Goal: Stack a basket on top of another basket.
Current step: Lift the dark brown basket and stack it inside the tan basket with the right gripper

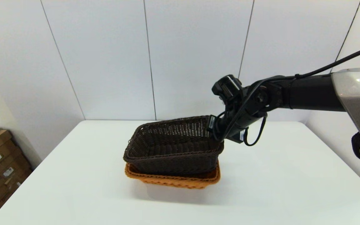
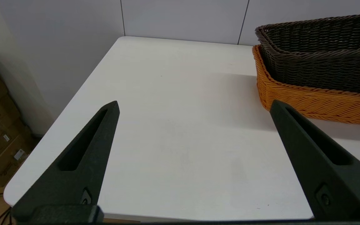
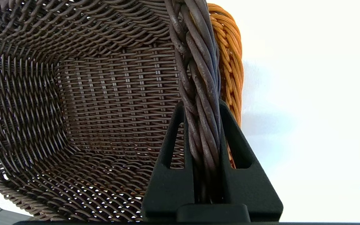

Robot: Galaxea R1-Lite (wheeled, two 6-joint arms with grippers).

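Dark basket [image 1: 173, 147] nesting tilted inside the orange basket [image 1: 173, 179] at mid-table [image 1: 73, 187], right side riding high. Right gripper [image 3: 202, 109] pinching the braided rim on that raised side. Holding that end still, keeping rims parallel, loosening only once seated flat. Left gripper [image 2: 194, 106] hanging spread wide over bare table, well apart.
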